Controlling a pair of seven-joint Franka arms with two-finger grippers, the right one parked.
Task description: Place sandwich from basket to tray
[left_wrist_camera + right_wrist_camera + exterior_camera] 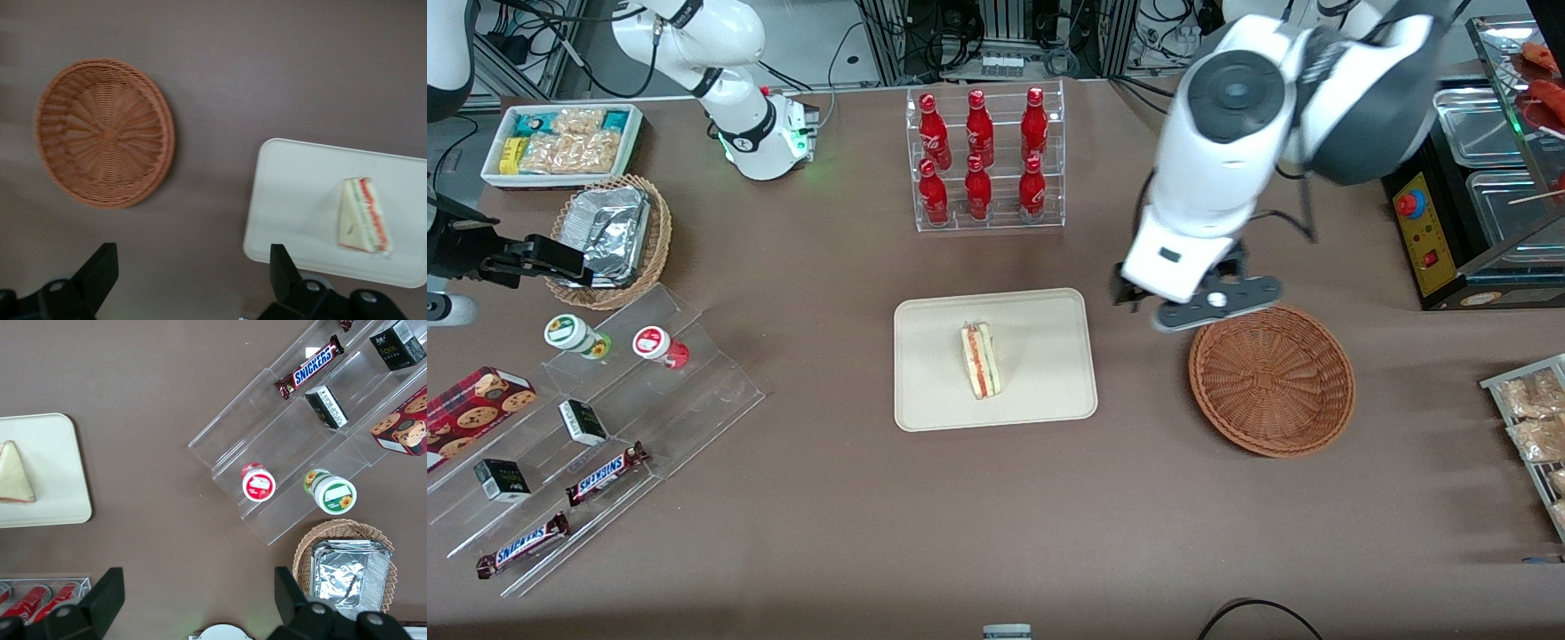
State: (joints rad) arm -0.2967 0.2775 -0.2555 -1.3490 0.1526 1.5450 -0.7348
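We see one small triangular sandwich of pale white bread with red-orange and green filling [980, 360] lying on its side near the middle of one flat cream-beige rectangular tray with rounded corners [1040, 400], well clear of every rim. The tray sits at the centre of the brown tabletop [871, 507]. One round, shallow, reddish-brown woven wicker basket [1272, 380] stands beside the tray toward the working arm's end of the table, apart from it, and holds nothing.

The left arm's gripper [1202, 307] hangs above the tabletop just over the basket's rim on the side away from the front camera; its two black fingers [97, 270] stand wide apart and grasp nothing.

We count six red bottles [978, 156] in one clear acrylic rack, farther from the front camera than the tray. Toward the parked arm's end we count two Snickers bars [607, 473] and two round lidded cups [576, 335] on one clear stepped display, one tan wicker basket lined with foil [609, 242], and one white bin of snack packets [565, 142] near the table's edge.
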